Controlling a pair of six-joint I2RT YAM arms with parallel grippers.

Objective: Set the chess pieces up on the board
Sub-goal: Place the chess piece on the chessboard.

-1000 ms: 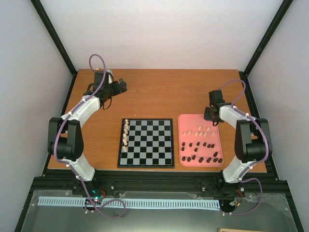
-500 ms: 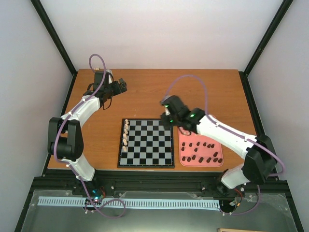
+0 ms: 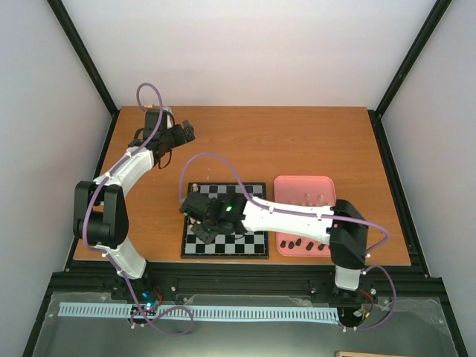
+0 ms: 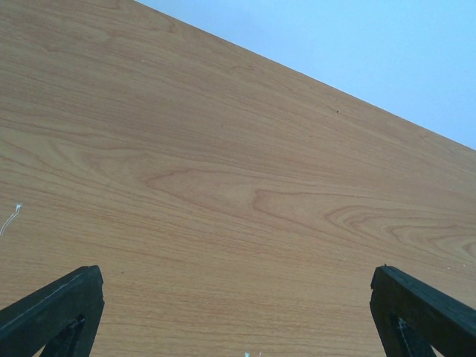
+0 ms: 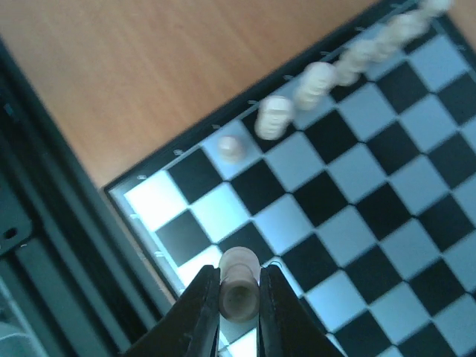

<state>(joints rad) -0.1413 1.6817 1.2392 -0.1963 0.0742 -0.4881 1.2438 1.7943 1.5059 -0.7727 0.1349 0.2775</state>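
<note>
Swung from tray [image 3: 290,190] to board [image 3: 253,244], hiding its left side overhead, right fingers [image 5: 199,316] grip a cream piece [image 5: 239,286]; left fingers [image 4: 52,309] gape.

Fingers [image 5: 199,309] pinch a cream piece [image 5: 239,284] over the board [image 5: 349,223] (other cream pieces [image 5: 316,82] line its edge).

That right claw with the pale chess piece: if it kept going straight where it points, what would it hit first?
Most likely the chessboard: the right gripper points down at bare squares near its corner, and the cream piece it holds would touch first. Height above the board is unclear.
</note>
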